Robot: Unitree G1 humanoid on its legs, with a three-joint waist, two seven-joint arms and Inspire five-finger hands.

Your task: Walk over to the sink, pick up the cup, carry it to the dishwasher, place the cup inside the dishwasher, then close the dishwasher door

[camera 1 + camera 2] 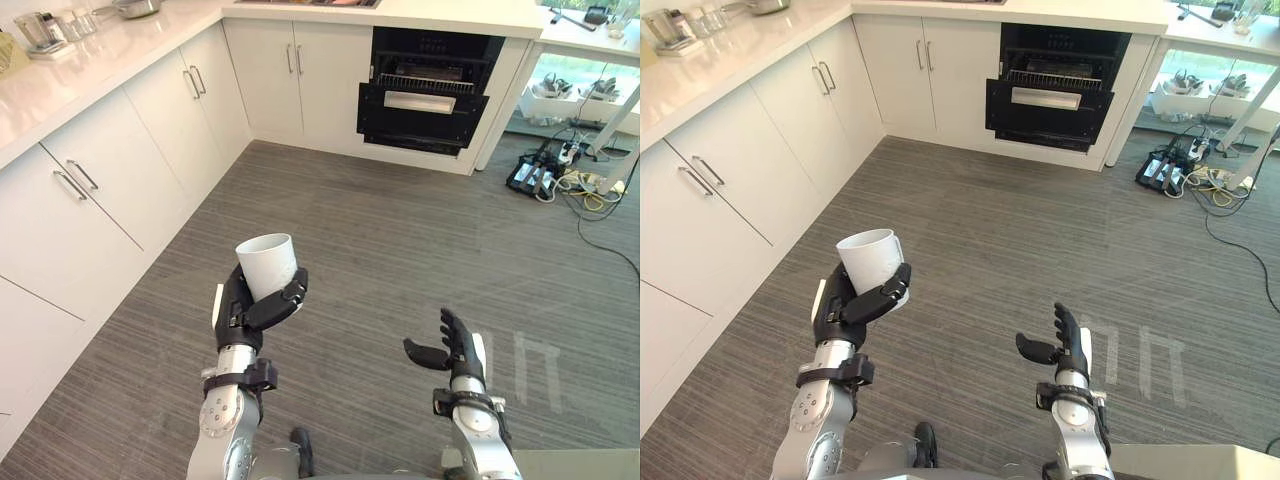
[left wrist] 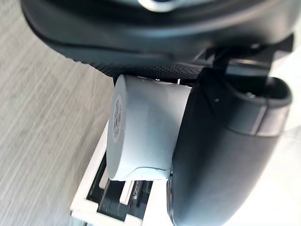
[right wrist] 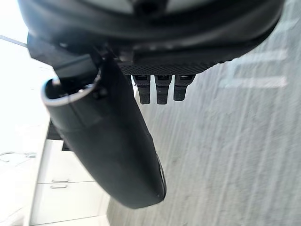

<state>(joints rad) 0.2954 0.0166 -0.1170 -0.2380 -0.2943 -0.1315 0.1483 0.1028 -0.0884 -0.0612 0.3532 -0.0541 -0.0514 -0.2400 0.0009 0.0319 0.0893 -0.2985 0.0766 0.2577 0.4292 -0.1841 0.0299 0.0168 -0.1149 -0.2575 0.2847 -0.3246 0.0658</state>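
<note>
Clasping the upright white cup: left hand.

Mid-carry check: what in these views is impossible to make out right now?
- Inside of the cup: eye views, its own wall hides the bottom; the left hand covers its lower side.
- Dishwasher racks: eye views, too small and dark to see free slots.
- Metal pan on the countertop: eye views, cut off by the top edge.
</note>
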